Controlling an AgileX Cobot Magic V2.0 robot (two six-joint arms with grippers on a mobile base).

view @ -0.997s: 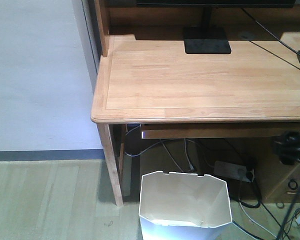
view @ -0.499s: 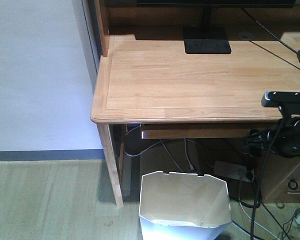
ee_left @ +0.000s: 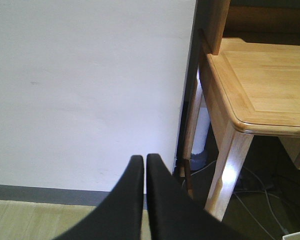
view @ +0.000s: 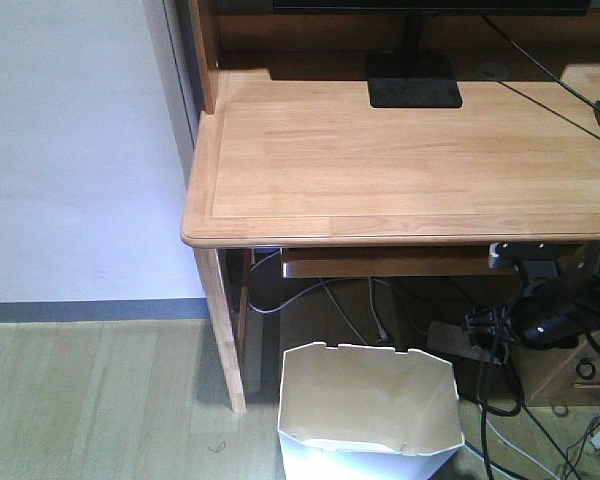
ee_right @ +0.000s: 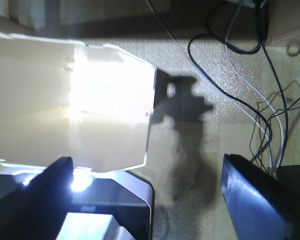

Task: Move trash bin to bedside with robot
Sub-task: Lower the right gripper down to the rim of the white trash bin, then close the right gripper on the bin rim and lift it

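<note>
**Bin under desk edge, right arm low beside it**

Landmark: the light wooden desk (view: 380,150).

- The trash bin (view: 370,400) stands upright on the floor (view: 90,400), in front of the desk's front edge and partly below it, just beside the desk's corner leg (view: 223,340). White faceted outside, cream inside, angular rim. Mouth open upward.
- The right arm (view: 545,310), black with trailing cables, hangs below the desk's front edge toward the far side from the corner leg. It is apart from the bin in the front view.
- The right gripper (ee_right: 146,160): jaws wide apart, nothing between the pads. From its wrist view the bin's rim corner shows in the gap, washed out by glare. No contact is seen.
- The left gripper (ee_left: 144,157): jaws together, only a hairline between the two black fingers, holding nothing. It points at the white wall (ee_left: 80,80) beside the desk's corner.
- On the desk: a black monitor stand (view: 414,80) at the back.
- Under the desk: loose cables (view: 355,312) and a power strip (view: 465,342) on the floor behind the bin.
</note>
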